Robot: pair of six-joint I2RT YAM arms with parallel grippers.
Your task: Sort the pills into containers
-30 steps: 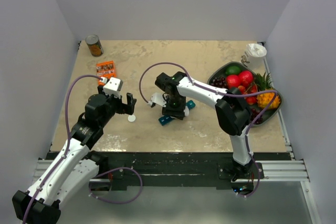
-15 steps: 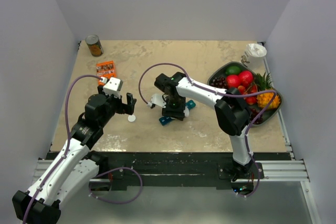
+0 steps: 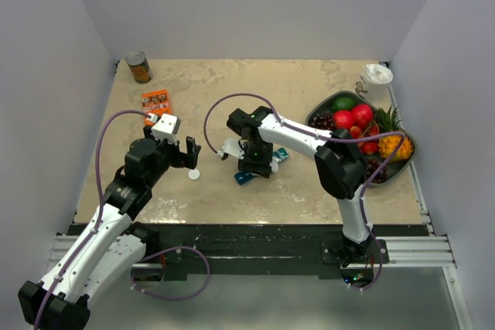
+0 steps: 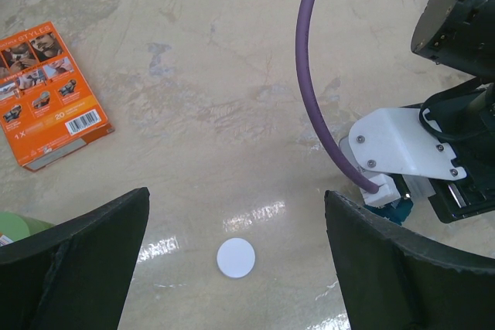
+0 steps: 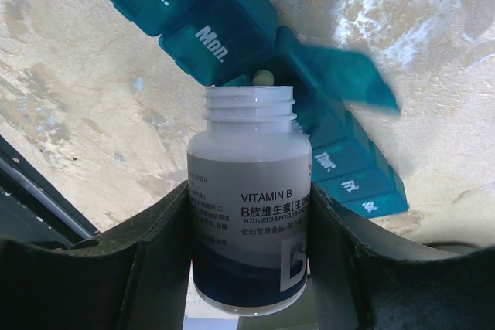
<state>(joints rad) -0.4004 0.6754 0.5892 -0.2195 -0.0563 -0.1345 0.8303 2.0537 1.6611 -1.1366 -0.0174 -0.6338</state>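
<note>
Beige marbled tabletop (image 3: 309, 191), grey walls on three sides. Going left to right:

- Tin can (image 3: 139, 67) upright in the far-left corner. Orange packet (image 3: 156, 101) lies flat just nearer than it, by the left edge.
- Left gripper (image 3: 188, 151) hovers left of centre with its jaws spread wide and nothing between them. On the wrist view I see a white cap (image 4: 235, 258) flat on the surface below the gap, touching neither finger.
- Right arm reaches across to mid-table. Right gripper (image 3: 256, 161) is pinching a white bottle (image 5: 249, 199) labelled VITAMIN B, one finger on each side of the body. The bottle has no cap on.
- Pill organiser (image 5: 193, 21), teal, lies diagonally about mid-surface, slightly toward the near edge, right under that gripper. From above only its two ends show. Sun. and Mon. lids are down. The next lid (image 5: 340, 75) is flipped up, and the Thur, Fri and Sat lids are down.
- The bottle mouth points at the open compartment. One small pale pill (image 5: 264, 77) sits just past the bottle rim there; can't tell if it's resting inside or mid-drop.
- Grey tray (image 3: 315, 113) of fruit by the right edge, well apart from the organiser.
- White container (image 3: 377, 80) in the far-right corner.
</note>
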